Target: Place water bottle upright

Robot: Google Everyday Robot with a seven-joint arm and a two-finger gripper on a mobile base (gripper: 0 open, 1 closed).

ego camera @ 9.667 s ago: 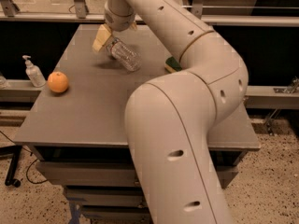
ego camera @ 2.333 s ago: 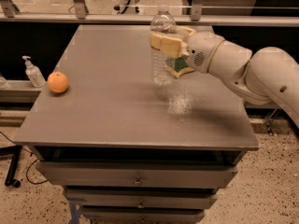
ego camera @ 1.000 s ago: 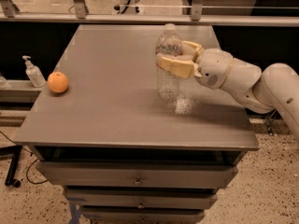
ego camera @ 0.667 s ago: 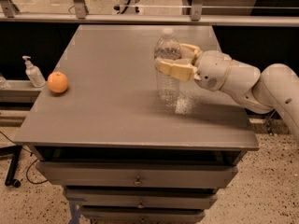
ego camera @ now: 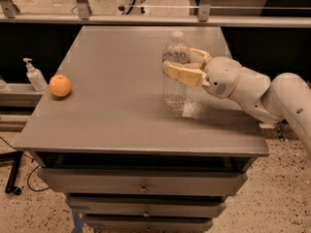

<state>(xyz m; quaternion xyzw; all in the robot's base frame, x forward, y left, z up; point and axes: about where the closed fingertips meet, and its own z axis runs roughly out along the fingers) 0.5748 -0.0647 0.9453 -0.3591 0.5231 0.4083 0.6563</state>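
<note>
The water bottle point(ego camera: 175, 89) is clear and ribbed with a white cap. It stands upright on the grey table point(ego camera: 116, 106), right of the middle, with its base on the tabletop. My gripper point(ego camera: 183, 65) reaches in from the right and is partly open around the bottle's upper half. One tan finger point(ego camera: 181, 74) crosses in front of the bottle and the other lies behind it. The bottle's middle is partly hidden by the front finger.
An orange point(ego camera: 60, 85) lies near the table's left edge. A small white pump-dispenser bottle point(ego camera: 33, 75) stands on a ledge just left of the table. A railing point(ego camera: 146, 19) runs behind the far edge. Drawers point(ego camera: 141, 186) sit below the tabletop.
The bottle went from tilted at the far side to upright right of the middle, then came down onto the tabletop. Over the last second bottle and gripper barely moved.
</note>
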